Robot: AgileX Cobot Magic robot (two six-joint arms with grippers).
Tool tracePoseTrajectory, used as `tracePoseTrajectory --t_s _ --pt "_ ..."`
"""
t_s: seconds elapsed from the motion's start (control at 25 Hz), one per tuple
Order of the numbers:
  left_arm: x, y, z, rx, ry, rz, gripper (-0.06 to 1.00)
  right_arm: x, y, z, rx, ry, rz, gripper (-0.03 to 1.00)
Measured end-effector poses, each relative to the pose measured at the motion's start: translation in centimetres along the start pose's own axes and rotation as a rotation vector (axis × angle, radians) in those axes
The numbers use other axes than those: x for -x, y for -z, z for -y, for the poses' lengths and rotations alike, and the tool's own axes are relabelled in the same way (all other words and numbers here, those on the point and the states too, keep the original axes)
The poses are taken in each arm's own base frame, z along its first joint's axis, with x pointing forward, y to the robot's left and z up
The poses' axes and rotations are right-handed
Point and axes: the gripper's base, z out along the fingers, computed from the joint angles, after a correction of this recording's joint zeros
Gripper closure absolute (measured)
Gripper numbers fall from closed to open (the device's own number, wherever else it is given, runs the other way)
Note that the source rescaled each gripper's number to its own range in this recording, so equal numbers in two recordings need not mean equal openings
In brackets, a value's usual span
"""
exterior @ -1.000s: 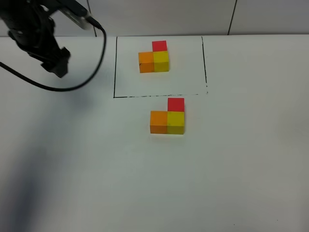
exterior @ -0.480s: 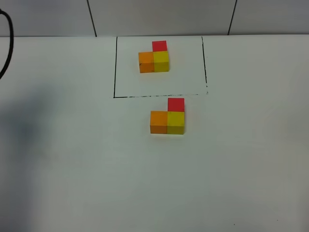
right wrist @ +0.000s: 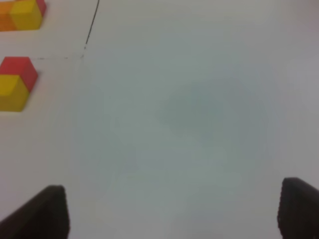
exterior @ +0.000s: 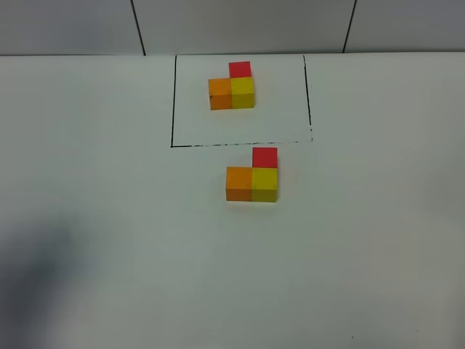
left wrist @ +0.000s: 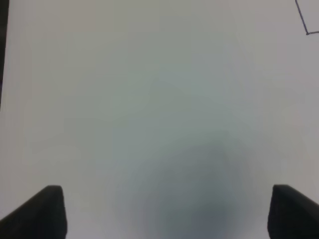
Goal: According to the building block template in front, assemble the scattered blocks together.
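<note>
Since the scattered blocks (exterior: pixel 252 174) already sit joined in an L just outside the near edge of the black frame (exterior: pixel 173 102), copying the building block template (exterior: pixel 232 86) that lies inside the frame, the task looks finished by my judgement. Both arms are out of the high view; the left gripper (left wrist: pixel 164 211) and the right gripper (right wrist: pixel 172 211) each hang over bare counter (exterior: pixel 109 218) with fingers spread wide and nothing between them. Any risk lies in a return pass: a finger grazing the red cube (exterior: pixel 264 157), which only rests against the yellow one, would break the shape. That counter is plain matte white; beyond the frame rises a pale panelled wall (exterior: pixel 240 25) with dark seams.
</note>
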Motion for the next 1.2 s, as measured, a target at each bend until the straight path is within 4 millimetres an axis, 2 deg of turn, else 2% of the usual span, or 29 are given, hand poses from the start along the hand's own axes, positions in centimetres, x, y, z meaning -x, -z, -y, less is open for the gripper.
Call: tracePoseTrajectory --t_s 0.12,0.4,0.92,1.2 --pt "-2.3 1.6 1.0 -0.02 -0.01 0.044 0.08 0.0 0.0 0.0 0.003 -0.001 0.0 0.26" --pt "-6.9 3.9 2.0 -0.024 0.007 0.088 0.13 0.0 0.0 -0.2 0.019 -0.011 0.001 0.26" --pt "-12.8 2.7 3.0 -0.011 0.018 0.076 0.17 0.0 0.0 -0.2 0.019 -0.01 0.001 0.26" --pt "-13.8 2.8 3.1 0.001 0.017 0.145 0.2 0.0 0.0 -0.2 0.019 -0.01 0.001 0.26"
